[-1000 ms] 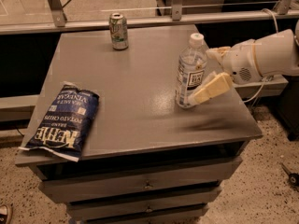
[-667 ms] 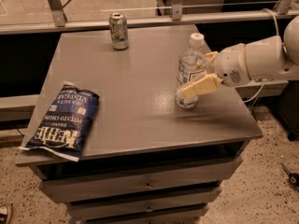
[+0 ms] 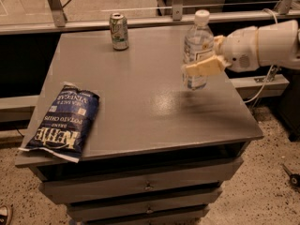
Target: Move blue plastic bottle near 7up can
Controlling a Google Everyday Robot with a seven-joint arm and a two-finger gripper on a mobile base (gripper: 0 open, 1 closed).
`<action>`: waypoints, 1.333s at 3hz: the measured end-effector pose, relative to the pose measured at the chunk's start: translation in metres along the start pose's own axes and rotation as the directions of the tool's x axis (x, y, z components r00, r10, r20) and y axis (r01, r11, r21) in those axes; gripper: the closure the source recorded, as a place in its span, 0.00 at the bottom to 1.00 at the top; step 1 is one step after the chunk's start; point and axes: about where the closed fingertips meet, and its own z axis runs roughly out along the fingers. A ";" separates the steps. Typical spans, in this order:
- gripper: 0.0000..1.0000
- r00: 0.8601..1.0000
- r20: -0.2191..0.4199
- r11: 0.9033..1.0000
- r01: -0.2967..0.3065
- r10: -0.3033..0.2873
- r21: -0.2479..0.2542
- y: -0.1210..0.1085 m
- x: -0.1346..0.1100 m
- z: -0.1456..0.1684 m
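Observation:
The blue plastic bottle point(image 3: 197, 40) is clear with a white cap and stands upright at the right side of the grey table point(image 3: 140, 88). It hangs a little above the tabletop, with its shadow below it. My gripper point(image 3: 201, 61) comes in from the right and is shut on the bottle's lower half, one cream finger across its front. The 7up can point(image 3: 119, 31) stands upright at the table's far edge, left of the bottle and well apart from it.
A dark blue chip bag point(image 3: 63, 121) lies flat at the table's front left corner. The table has drawers below. A metal rail point(image 3: 154, 20) runs behind the far edge. A cable point(image 3: 262, 86) hangs on the right.
My gripper has closed in on the bottle and taken hold of it. The bottle has risen off the tabletop and shifted slightly toward the far edge. The can and bag have not moved.

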 end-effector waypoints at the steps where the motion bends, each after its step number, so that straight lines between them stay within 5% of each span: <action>1: 1.00 0.997 -0.004 0.993 0.071 -0.071 0.098 -0.029 -0.037 -0.043; 3: 1.00 0.996 0.020 0.989 0.084 -0.087 0.122 -0.038 -0.049 -0.043; 4: 1.00 0.992 0.068 0.983 0.099 -0.110 0.155 -0.083 -0.060 0.002</action>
